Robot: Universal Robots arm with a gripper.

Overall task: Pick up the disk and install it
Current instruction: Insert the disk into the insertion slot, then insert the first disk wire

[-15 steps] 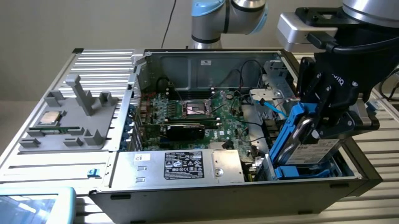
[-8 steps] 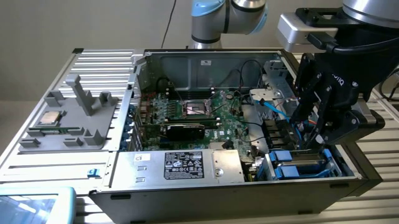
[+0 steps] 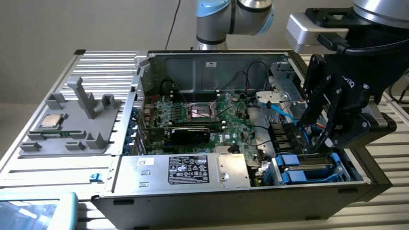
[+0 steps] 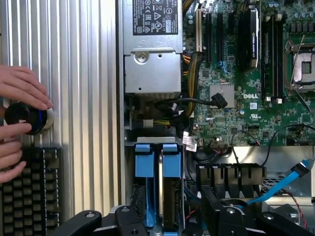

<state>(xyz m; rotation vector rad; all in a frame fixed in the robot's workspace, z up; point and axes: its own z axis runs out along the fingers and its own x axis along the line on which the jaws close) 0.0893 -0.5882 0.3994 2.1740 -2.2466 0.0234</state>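
The disk [image 4: 158,169], a silver-grey drive in a bright blue carrier, stands on edge in the drive bay at the case's front corner, its two blue tabs facing up. In the exterior view the disk [image 3: 305,168] lies low in the bay at that view's right. My black gripper [image 3: 321,146] hangs just above it. In the wrist view my gripper [image 4: 160,222] straddles the bay, open, with its fingers [image 4: 216,209] standing apart from the carrier's sides. Nothing is held.
A silver power supply [image 3: 188,170] with a black label sits beside the bay. The motherboard [image 3: 204,115] and loose cables fill the case, with a blue cable [image 4: 290,179] close by. A person's hands [image 4: 19,88] rest on a black knob near a keyboard [image 4: 29,191].
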